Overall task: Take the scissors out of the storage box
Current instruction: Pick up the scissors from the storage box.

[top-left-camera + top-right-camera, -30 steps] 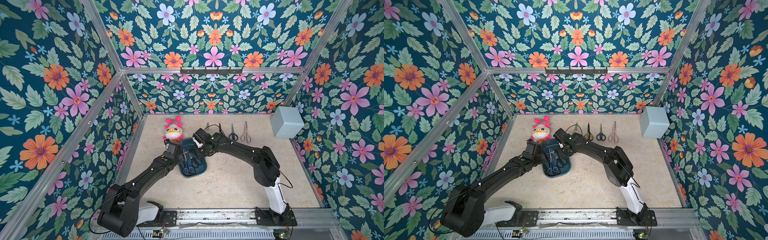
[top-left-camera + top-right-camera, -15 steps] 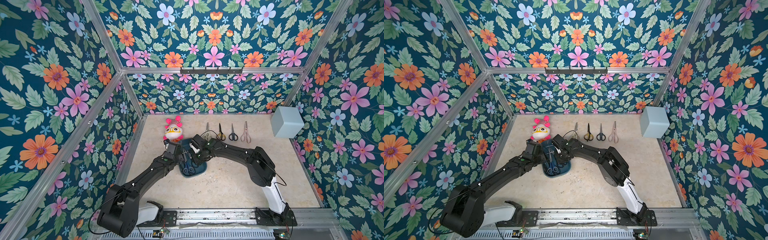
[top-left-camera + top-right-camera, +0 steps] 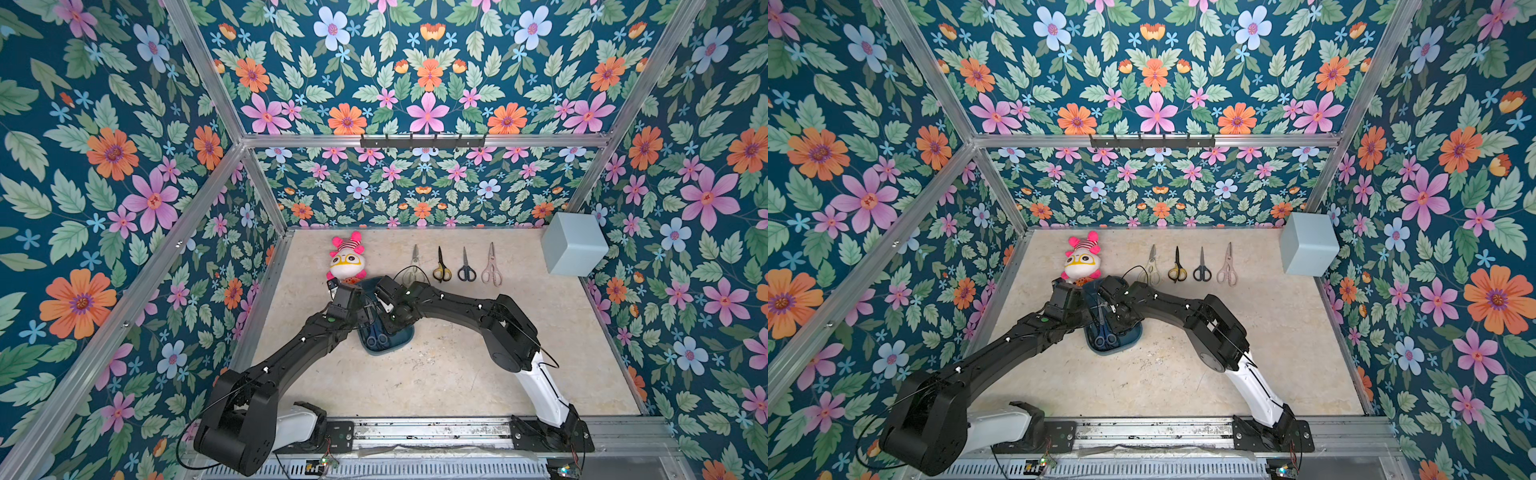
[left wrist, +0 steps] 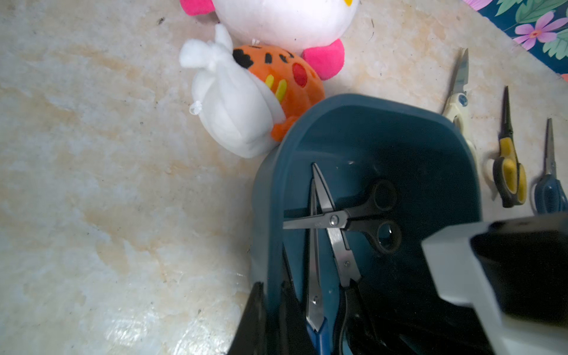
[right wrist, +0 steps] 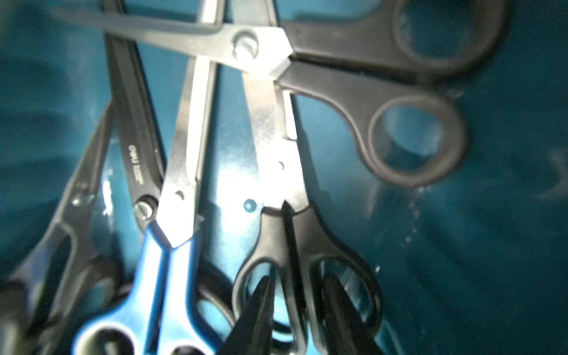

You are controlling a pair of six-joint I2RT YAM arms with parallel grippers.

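- Box [image 3: 399, 345]: teal tray on the table [image 3: 436, 386], lying under both wrists with one short end toward the arm bases.
- Left end effector [image 4: 273, 285]: clamped on one long wall of the box, with one finger outside the wall and one inside.
- Right end effector [image 5: 299, 278]: lowered into the box, jaws narrowly parted. Its two tips sit in the two handle loops of the black pair [image 5: 270, 172], with the loops' inner bars between them. Whether the tips press on the bars cannot be told.
- Scissors inside the box: five pairs show.
  - The black pair, the blue pair [image 5: 178, 215], a black-bladed pair [image 5: 135, 159] and a dark pair [image 5: 70, 221] lie lengthwise, side by side. Their handles point to the box end nearer the arm bases.
  - A small black pair [image 4: 333, 219] lies crosswise on the blades of the blue and black pairs. Its handles point away from the clamped wall.
- Scissors outside the box: four closed pairs lie parallel in a row on the table, off the box's far end.
  - The cream pair [image 3: 414, 254] lies just beside the rim.
  - The yellow-black pair [image 3: 441, 268], navy pair [image 3: 466, 269] and pink pair [image 3: 491, 270] lie each farther from the box.
- Plush toy [image 4: 246, 101]: touches the box's rim at the far end, on the clamped-wall side.
- Grey cube [image 3: 573, 249]: well apart from the box, beyond the pink pair.
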